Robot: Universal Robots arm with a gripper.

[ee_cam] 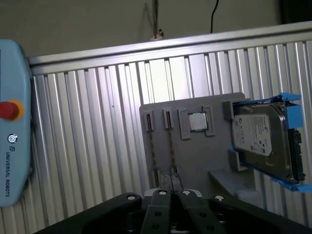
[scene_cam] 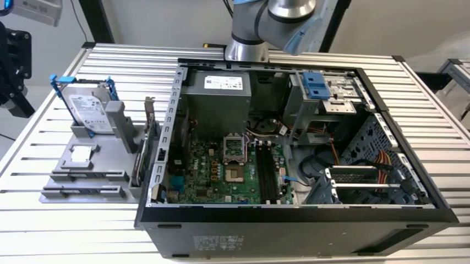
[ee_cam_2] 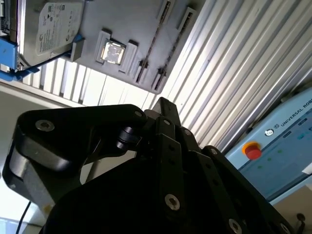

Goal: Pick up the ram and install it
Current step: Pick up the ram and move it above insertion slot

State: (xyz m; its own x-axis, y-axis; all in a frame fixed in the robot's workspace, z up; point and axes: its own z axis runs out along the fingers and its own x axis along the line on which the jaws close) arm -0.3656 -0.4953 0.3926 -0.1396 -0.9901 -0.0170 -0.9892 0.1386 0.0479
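Observation:
Two thin ram strips stand on edge in slots of a grey holder, one beside the other; they also appear in the second wrist view and in the exterior view. My gripper hangs well above the holder, its dark fingers together with nothing between them, its tip over the strips' near ends. The open computer case holds the green motherboard with long dark memory slots.
On the holder sit a silver hard drive in blue rails and a small square chip. A pale blue pendant with a red button lies on the ribbed metal table. The arm's base stands behind the case.

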